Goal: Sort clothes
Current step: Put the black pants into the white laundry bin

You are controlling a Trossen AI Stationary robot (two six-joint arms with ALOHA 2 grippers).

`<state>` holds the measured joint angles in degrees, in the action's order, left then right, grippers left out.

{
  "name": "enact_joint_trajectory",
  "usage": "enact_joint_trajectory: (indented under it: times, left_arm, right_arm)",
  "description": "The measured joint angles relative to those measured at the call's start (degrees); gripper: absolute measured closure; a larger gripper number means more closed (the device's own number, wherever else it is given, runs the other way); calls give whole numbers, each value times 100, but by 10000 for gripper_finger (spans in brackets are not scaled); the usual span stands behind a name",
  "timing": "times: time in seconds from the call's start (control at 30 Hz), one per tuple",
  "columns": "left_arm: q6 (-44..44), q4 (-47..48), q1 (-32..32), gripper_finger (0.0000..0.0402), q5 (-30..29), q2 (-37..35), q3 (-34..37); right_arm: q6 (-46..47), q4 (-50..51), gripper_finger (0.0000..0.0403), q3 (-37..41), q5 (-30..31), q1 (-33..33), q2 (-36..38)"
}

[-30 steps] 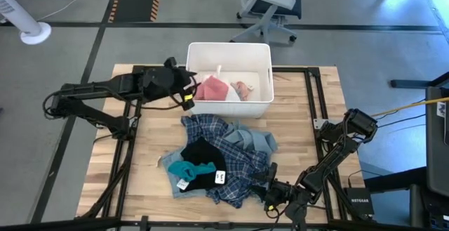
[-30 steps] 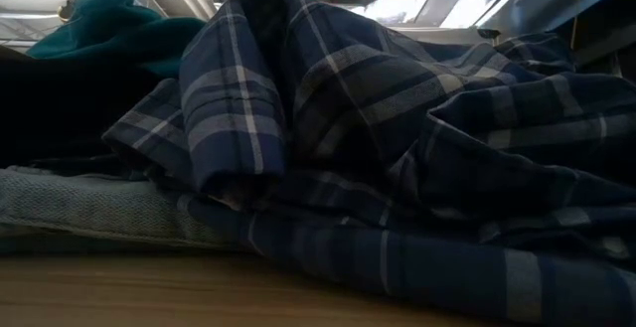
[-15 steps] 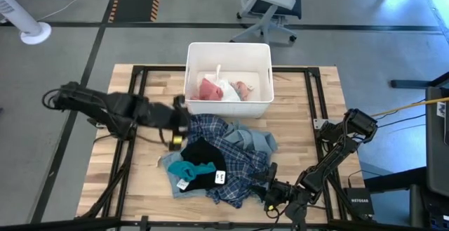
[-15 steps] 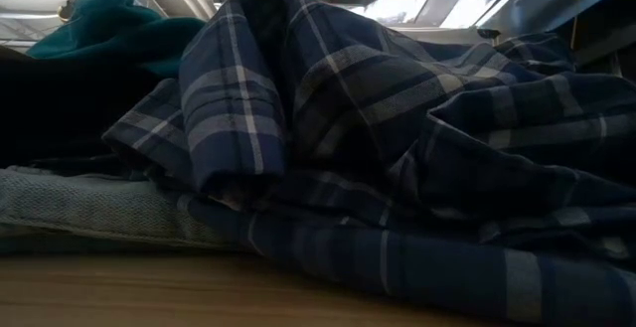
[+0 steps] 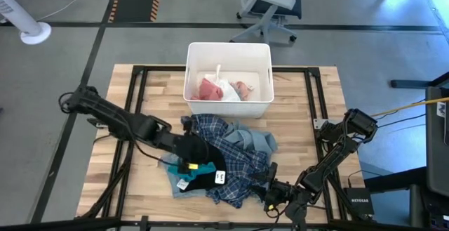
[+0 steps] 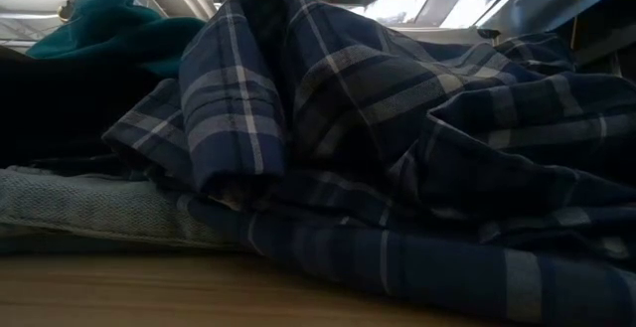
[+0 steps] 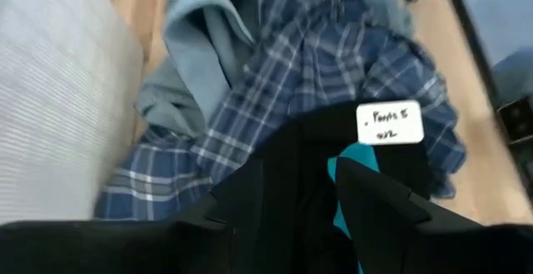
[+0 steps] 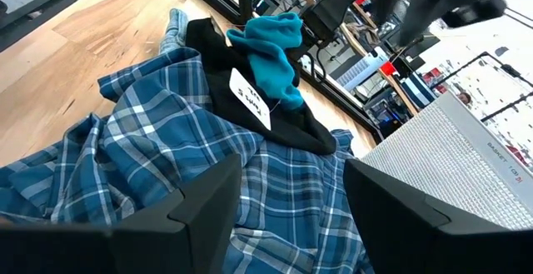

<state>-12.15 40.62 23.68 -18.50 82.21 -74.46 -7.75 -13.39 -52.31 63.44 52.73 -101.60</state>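
Left gripper [image 5: 186,149] moved from white bin [image 5: 263,108] down onto clothes pile [image 5: 235,150] at frame centre, fingers spread over black garment [image 5: 205,155]. Right gripper [image 5: 270,189] lower right, fingers apart at plaid shirt [image 5: 242,164] edge.

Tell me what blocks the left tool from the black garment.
Nothing visible does. The left tool, fingers apart, hovers directly over the black garment, which lies on top of the pile with only the teal piece resting on it.
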Motion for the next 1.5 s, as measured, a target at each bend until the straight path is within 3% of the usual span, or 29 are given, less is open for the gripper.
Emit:
enact_joint_trajectory:
  times: [0.3,0.67,0.9,1.07,1.33,1.5]
  left_arm:
    - [-428,72,226,253,697,539,9]
    - [-669,-56,454,254,694,977,9]
    - [-327,-759,422,254,454,1235,9]
    - [-16,-1211,286,254,325,1428,4]
    - [213,-1131,-132,254,115,1574,2]
    - [232,-1042,-347,254,336,1615,2]
  right_arm:
    - [0,2,171,0,-1,0,0]
    - [0,0,171,0,-2,0,0]
    - [0,-2,171,0,-2,0,0]
    - [0,-4,171,-2,-2,0,0]
    - [2,-8,171,-2,-7,0,0]
    - [4,-8,171,-2,-96,0,0]
